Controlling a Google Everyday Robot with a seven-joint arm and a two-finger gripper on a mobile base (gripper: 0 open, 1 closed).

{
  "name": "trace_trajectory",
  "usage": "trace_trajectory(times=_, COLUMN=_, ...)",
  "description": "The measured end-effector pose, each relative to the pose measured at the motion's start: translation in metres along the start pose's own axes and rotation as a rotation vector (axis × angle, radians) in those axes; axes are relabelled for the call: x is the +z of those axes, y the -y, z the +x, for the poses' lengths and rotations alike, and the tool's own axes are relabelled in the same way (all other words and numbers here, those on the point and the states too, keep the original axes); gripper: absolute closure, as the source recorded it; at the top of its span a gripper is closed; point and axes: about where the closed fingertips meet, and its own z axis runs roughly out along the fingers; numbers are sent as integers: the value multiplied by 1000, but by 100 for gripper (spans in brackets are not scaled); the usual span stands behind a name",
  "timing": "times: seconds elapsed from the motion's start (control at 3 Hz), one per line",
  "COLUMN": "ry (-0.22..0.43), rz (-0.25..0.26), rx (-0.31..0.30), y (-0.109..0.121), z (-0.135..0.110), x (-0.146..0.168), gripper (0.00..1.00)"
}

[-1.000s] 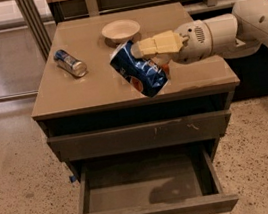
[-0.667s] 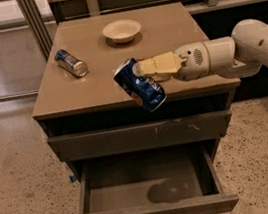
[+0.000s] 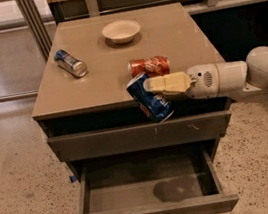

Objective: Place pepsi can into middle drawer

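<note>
Camera view showed the gripper (image 3: 157,86), fingers pinching the tilted pepsi can (image 3: 153,108), off the tabletop (image 3: 178,36) front edge above the open middle drawer (image 3: 132,194), where an early release might have bounced it off the rim.

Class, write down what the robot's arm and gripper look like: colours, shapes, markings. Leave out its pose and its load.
The gripper, at the cabinet's front edge, has flat, blocky, pale cream fingers. Behind it sits a white cylindrical wrist with a small patch of dark vent holes. The arm is white, smooth and rounded. No cables or lettering show.
</note>
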Motion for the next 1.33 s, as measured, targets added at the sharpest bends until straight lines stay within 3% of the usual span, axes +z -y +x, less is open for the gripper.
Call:
trace_trajectory(times=0.33, ry=23, rz=42, rx=6, y=16, z=15, x=-3, gripper=100)
trace_trajectory(times=1.0, ry=13, rz=57, rx=-16, y=16, z=20, x=3, gripper=100)
trace_trajectory(times=1.33, ry=31, rz=116, rx=-18, y=26, z=43, x=1, gripper=100)
